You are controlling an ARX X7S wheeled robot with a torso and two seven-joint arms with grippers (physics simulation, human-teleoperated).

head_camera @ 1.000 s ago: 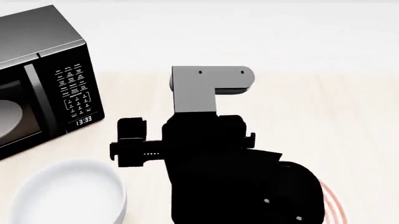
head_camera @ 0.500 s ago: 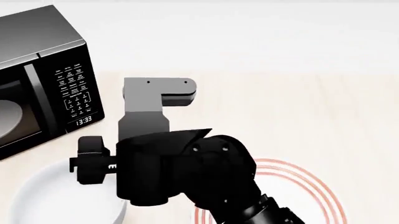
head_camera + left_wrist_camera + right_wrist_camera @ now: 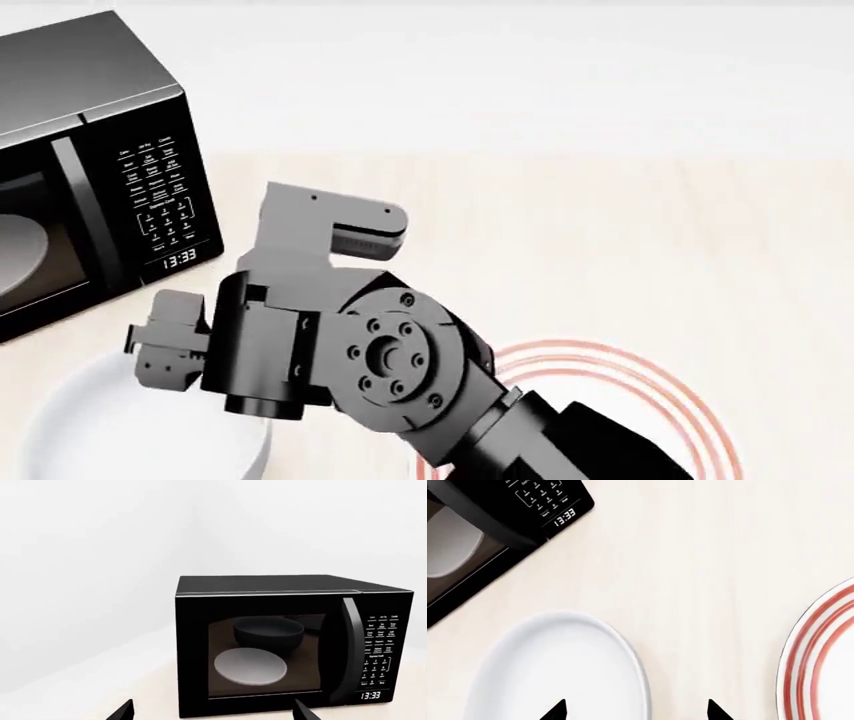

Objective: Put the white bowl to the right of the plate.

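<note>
A robot's head camera looks down on a pale wooden surface (image 3: 641,220). A black microwave (image 3: 94,170) sits at ten o'clock, its clock reading 13:33. The white bowl (image 3: 80,430) rests on the surface at seven o'clock, partly cut off by the lower edge of the view. The plate (image 3: 667,390), white with thin red rings, lies at five o'clock, partly hidden under the dark right arm (image 3: 400,370), which reaches in from the lower right across the gap between bowl and plate.

In the right wrist view, the right claw (image 3: 635,711) shows only as two dark fingertips (image 3: 555,711), set wide apart. One tip lies over the bowl's hollow, the other over bare surface just outside its rim, so the claw appears lined up to straddle the rim. Nothing is held.

The left wrist view faces the microwave door, with a pale glass disc (image 3: 250,665) behind it. The left claw (image 3: 212,711) shows two dark tips spread wide, holding nothing.

The task looks barely begun: the bowl is still left of the plate, ungripped. Gripping, lifting, carrying over or around the plate and setting down all remain.

The microwave stands near the bowl at its eleven o'clock, limiting room there. Beyond the plate toward three o'clock the surface looks open, though the view's edge cuts it off.
</note>
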